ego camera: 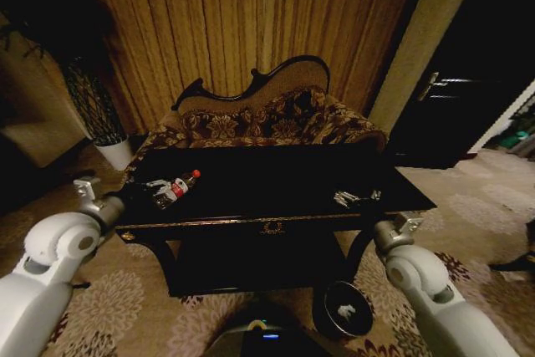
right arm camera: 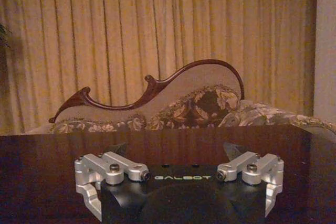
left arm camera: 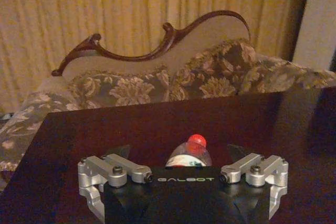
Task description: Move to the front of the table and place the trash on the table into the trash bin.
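The trash I see on the black glossy table (ego camera: 276, 175) is a small clear bottle (ego camera: 179, 186) with a red cap, lying on the left part of the top. My left gripper (ego camera: 160, 190) reaches over the table's front left edge. In the left wrist view the bottle (left arm camera: 192, 148) lies between the open fingers of the left gripper (left arm camera: 179, 153), clear of both. My right gripper (ego camera: 359, 193) hovers open over the right part of the table (right arm camera: 157, 140), and the right gripper (right arm camera: 176, 150) holds nothing. The trash bin (ego camera: 343, 308) stands on the floor below, with a white scrap inside.
A floral sofa (ego camera: 267, 119) with a curved dark frame stands close behind the table, curtains behind it. A white plant pot (ego camera: 115, 154) is at the back left and a dark door (ego camera: 451, 98) at the right. Patterned carpet surrounds my base (ego camera: 259, 334).
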Robot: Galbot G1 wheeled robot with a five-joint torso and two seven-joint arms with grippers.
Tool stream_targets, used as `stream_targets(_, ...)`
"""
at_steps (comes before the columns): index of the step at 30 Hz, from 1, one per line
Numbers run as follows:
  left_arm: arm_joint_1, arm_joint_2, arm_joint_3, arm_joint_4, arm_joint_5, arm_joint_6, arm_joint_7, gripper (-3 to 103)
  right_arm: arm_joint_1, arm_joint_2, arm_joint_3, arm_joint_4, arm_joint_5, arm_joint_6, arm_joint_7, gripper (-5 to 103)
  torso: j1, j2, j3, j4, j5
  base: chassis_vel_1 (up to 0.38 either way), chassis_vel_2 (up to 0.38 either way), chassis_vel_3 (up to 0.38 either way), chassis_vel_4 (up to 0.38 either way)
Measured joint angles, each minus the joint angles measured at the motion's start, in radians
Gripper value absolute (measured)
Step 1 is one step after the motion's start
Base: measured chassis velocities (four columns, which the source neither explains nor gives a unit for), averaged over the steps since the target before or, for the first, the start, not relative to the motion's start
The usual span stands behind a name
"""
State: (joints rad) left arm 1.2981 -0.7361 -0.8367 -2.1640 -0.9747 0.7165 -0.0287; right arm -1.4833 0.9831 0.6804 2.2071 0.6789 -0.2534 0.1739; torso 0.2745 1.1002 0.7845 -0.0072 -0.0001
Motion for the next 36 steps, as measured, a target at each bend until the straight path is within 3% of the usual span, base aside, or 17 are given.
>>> stream_targets(4, -0.007, 0.015, 0.01, 0.019, 0.016, 0.003, 0.027, 100, 0.007, -0.002, -0.005, -0.011, 0.0, 0.0, 0.012, 100, 0.0, 0.0, 0.0, -0.0001, 0.0002, 0.0, 0.0, 0.0, 0.0)
stream_targets(19, -0.003, -0.008, 0.061, 0.08, 0.09, -0.001, 0.035, 100, 0.018, -0.007, -0.008, -0.037, -0.001, 0.01, 0.014, 100, 0.0, 0.0, 0.0, -0.0001, 0.0, 0.0, 0.0, 0.0, 0.0)
stream_targets(36, 0.001, -0.008, 0.087, 0.079, 0.093, -0.003, 0.044, 100, 0.038, -0.014, -0.009, -0.049, 0.0, 0.048, 0.015, 100, 0.0, 0.0, 0.0, -0.0001, 0.0001, 0.0, 0.0, 0.0, 0.0)
